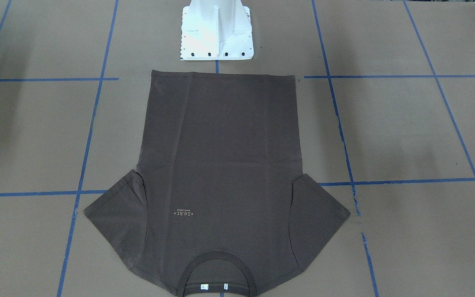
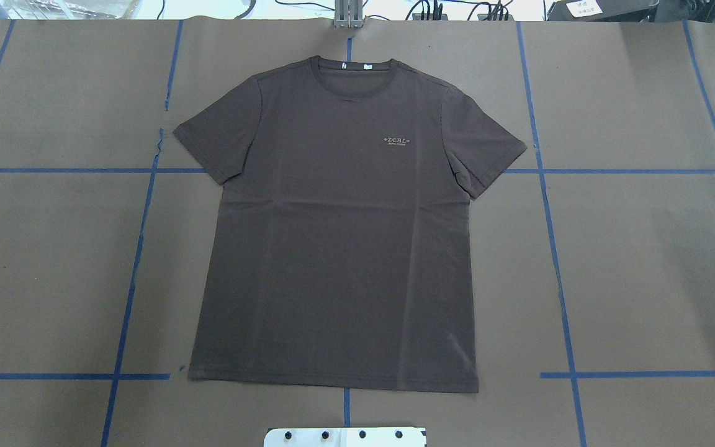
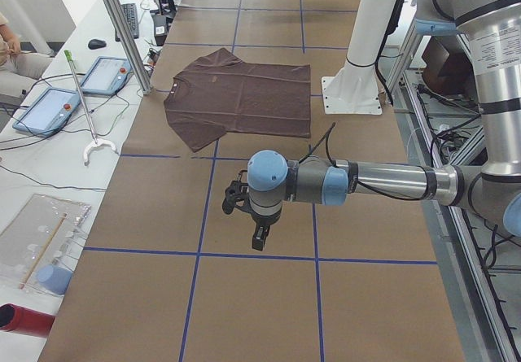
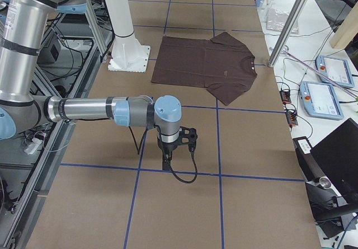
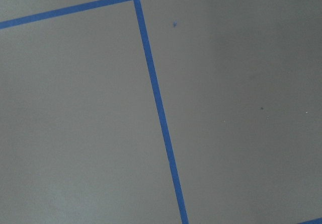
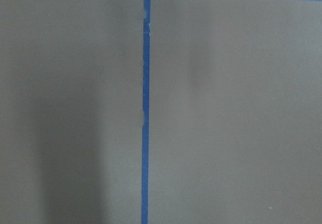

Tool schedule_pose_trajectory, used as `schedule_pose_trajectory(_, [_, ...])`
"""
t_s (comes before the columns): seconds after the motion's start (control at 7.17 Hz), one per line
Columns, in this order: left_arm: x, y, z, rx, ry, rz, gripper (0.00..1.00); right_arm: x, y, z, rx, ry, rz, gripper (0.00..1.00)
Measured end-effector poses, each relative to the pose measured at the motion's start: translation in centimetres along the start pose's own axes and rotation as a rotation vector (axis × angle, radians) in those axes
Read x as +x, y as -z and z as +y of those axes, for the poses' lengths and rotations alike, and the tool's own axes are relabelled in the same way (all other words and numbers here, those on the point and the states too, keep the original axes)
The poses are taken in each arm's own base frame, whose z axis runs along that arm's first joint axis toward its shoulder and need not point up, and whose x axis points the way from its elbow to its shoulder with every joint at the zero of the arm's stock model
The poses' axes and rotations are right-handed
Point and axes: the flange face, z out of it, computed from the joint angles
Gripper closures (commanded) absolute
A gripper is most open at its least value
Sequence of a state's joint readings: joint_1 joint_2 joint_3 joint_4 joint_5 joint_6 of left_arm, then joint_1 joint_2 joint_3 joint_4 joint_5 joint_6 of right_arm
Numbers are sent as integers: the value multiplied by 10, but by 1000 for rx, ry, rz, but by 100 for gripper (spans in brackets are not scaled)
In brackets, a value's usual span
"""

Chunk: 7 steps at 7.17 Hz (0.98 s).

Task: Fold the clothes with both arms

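Observation:
The dark brown T-shirt [image 2: 332,236] lies flat and spread out on the brown table, front up, collar away from the robot's base and hem toward it. It also shows in the front-facing view [image 1: 221,156], the left view [image 3: 244,93] and the right view [image 4: 204,64]. My left gripper [image 3: 259,236] hangs over bare table well apart from the shirt. My right gripper [image 4: 166,160] hangs over bare table on the other side. I cannot tell whether either is open or shut. Both wrist views show only brown paper and blue tape lines.
The white pedestal base [image 1: 217,31] stands just behind the shirt's hem. Blue tape lines [image 2: 137,248] grid the table. Past the far edge stand a metal post [image 3: 122,28], two tablets [image 3: 49,110] and a grabber stick [image 3: 81,102].

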State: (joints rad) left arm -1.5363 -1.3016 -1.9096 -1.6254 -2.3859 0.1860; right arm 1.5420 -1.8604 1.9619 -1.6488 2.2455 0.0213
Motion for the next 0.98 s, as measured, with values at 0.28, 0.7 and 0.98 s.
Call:
schedule_pose_trajectory(0.28, [21,30,-49,151,-162,-55,0,-31,35,-54,105,81,-1,0])
schedule_pose_trajectory(0.7, [39,64,-122,321,-324,-145,0,-56,57,-118,244,187,-56,0])
schedule_pose_trajectory(0.98, [43,59,-171,350,-327,-125,0,-94,55,-175,284,217,-158,0])
